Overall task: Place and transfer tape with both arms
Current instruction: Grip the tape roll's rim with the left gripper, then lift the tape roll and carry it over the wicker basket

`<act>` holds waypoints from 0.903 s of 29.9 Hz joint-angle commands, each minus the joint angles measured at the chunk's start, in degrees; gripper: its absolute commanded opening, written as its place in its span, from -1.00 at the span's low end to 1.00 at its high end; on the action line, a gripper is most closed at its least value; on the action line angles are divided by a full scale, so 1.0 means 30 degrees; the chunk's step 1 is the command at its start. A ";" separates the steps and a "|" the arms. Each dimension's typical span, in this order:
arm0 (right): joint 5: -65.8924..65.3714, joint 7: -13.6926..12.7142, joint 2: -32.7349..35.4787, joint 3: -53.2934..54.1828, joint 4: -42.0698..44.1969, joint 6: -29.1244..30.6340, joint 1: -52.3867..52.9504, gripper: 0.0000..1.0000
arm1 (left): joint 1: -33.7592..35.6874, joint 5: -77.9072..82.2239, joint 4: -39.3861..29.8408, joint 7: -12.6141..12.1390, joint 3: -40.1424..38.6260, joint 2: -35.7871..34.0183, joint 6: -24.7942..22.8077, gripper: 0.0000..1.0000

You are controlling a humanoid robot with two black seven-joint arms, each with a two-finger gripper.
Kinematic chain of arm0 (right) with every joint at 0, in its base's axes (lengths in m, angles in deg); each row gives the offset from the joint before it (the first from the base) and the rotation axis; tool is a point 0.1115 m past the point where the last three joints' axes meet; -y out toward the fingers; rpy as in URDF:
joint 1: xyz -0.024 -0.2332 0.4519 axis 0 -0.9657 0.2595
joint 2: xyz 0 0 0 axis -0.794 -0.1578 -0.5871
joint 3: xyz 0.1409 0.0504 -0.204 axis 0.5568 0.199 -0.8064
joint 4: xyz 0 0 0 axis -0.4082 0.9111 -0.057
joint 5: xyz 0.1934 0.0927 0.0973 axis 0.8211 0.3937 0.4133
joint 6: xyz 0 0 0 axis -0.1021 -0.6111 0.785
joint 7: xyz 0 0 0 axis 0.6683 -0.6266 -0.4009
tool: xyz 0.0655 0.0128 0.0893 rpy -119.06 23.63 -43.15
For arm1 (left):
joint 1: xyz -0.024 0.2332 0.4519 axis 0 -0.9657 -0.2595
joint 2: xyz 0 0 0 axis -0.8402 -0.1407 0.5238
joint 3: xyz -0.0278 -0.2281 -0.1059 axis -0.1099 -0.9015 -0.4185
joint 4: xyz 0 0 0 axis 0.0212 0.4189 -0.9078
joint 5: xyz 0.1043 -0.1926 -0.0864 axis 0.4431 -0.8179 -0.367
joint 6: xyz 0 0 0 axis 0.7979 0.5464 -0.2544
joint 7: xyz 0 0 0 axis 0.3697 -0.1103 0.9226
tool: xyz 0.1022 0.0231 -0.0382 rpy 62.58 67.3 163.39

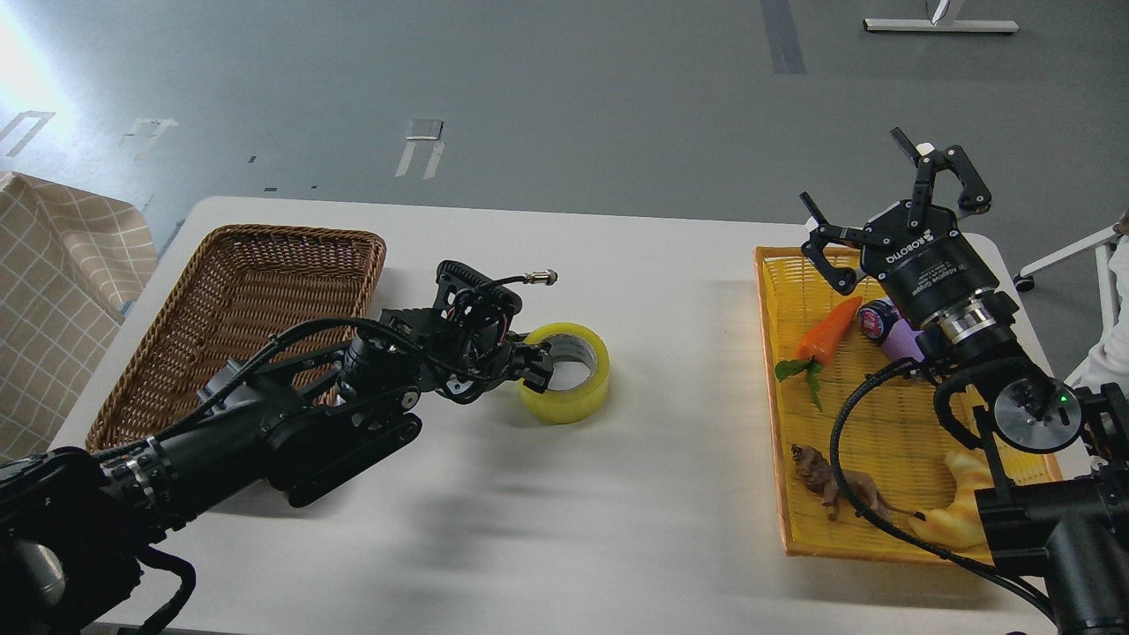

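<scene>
The tape [578, 399], a yellow roll with a grey-white core, lies at the middle of the white table [617, 529], a little tipped. My left gripper [533, 374] reaches it from the left. One finger sits inside the core and the jaws pinch the roll's left wall. My right gripper [860, 172] is open and empty. It is held up above the far end of the yellow tray [769, 353], well to the right of the tape.
A brown wicker basket [238, 291] stands at the back left, behind my left arm. The yellow tray holds a toy carrot [829, 331], a purple item [891, 326], a toy lion [829, 485] and a yellow croissant toy [957, 507]. A checked cloth [53, 282] hangs at the far left.
</scene>
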 commanded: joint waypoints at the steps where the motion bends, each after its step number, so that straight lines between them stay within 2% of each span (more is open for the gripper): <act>1: 0.0000 -0.0001 0.0000 0.0015 -0.0001 0.0000 0.0001 0.99 | 0.0766 -0.0122 -0.0309 0.0046 -0.0027 -0.0080 0.0002 -1.00; 13: 0.0000 -0.0001 0.0000 0.0045 -0.0030 0.0000 0.0001 0.99 | 0.3200 -0.1997 -0.1101 0.0368 -0.0056 -0.1135 0.0002 -1.00; 24: 0.0000 -0.0001 -0.0029 0.0045 -0.0030 0.0000 0.0001 0.99 | 0.4840 -0.3871 -0.1101 0.1539 -0.0085 -0.4239 0.0002 -1.00; 27: 0.0000 -0.0001 -0.0029 0.0045 -0.0030 0.0000 0.0030 0.99 | 0.4870 -0.3901 -0.1101 0.2095 -0.0085 -0.5147 0.0002 -1.00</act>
